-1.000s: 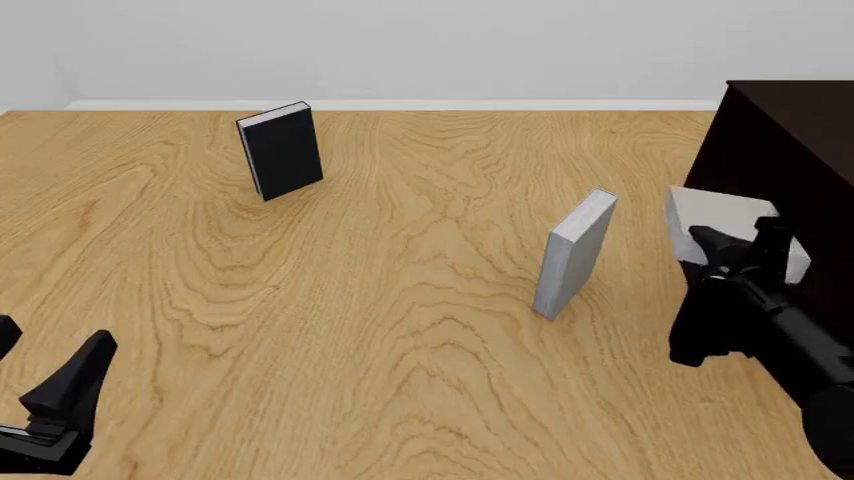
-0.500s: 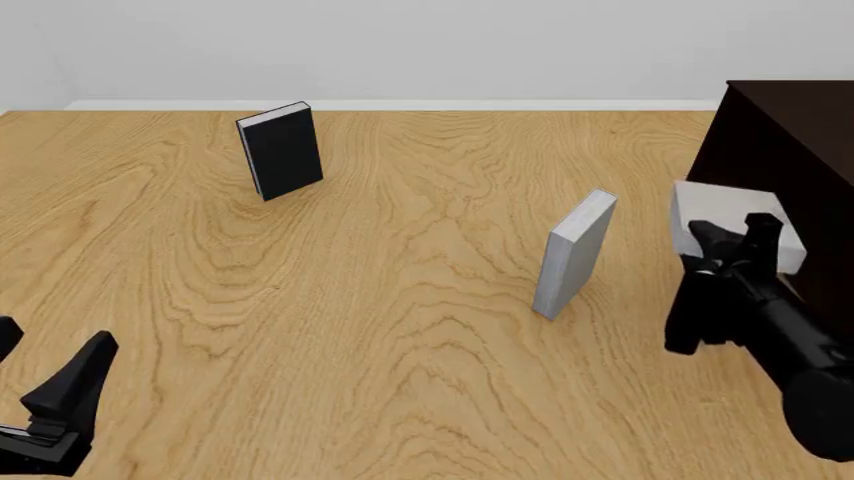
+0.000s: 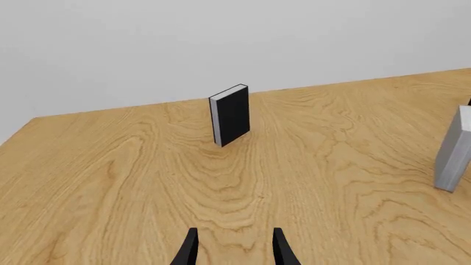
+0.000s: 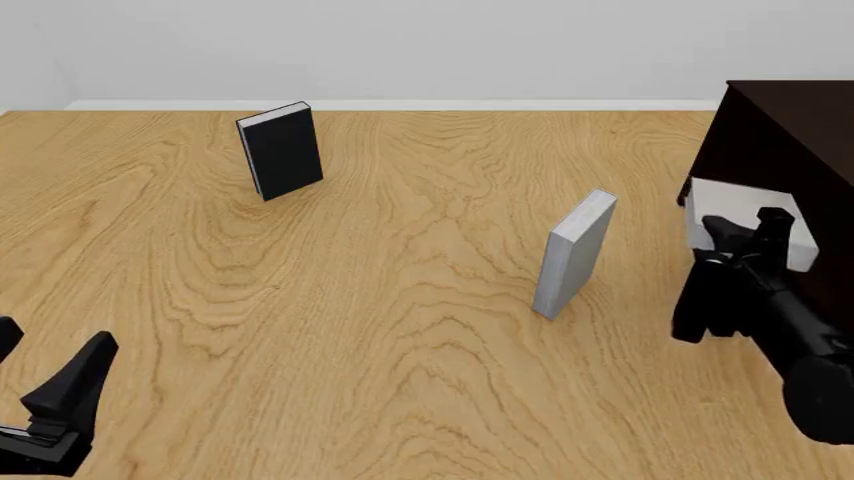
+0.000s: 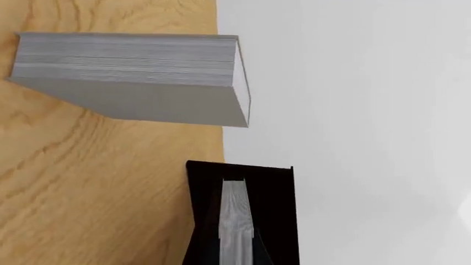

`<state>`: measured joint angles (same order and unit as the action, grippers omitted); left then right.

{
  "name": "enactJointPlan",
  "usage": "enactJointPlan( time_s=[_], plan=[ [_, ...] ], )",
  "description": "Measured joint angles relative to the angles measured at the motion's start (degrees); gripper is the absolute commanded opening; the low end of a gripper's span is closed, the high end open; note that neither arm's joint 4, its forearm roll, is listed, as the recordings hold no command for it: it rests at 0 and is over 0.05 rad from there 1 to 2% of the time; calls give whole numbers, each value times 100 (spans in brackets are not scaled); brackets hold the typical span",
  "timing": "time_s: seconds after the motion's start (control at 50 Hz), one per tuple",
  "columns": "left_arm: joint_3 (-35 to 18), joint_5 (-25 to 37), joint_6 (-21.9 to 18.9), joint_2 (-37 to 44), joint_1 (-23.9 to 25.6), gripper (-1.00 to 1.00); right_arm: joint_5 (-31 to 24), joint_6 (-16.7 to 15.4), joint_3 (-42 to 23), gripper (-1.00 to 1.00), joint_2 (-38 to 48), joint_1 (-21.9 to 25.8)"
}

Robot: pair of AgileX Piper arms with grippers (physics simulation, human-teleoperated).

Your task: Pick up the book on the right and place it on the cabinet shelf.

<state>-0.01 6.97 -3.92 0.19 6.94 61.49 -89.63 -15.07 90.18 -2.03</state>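
Front view: the book (image 4: 750, 215) is clamped in the right gripper (image 4: 747, 238), held off the table (image 4: 400, 320) against the cabinet (image 4: 787, 140), presumably for shelving. The left gripper (image 4: 47, 400) is parked with fingers spread, nothing held.

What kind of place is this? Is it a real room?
Probably not a real room: it looks like a computer-made test scene. A bare wooden table sits against a blank pale wall. On it stand a few plain books, such as a black book, with a dark cabinet at one side.
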Motion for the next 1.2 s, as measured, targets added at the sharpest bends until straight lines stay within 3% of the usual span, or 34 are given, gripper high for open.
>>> enactJointPlan(
  time_s=[0.56, 1.2],
  plan=[
    [0, -4, -19, -3, -7, 100, 499, -89, 38, -100, 392, -508],
    [0, -10, -35, 1, -5, 100, 311, 36, -401, -100, 583, -841]
  ],
)
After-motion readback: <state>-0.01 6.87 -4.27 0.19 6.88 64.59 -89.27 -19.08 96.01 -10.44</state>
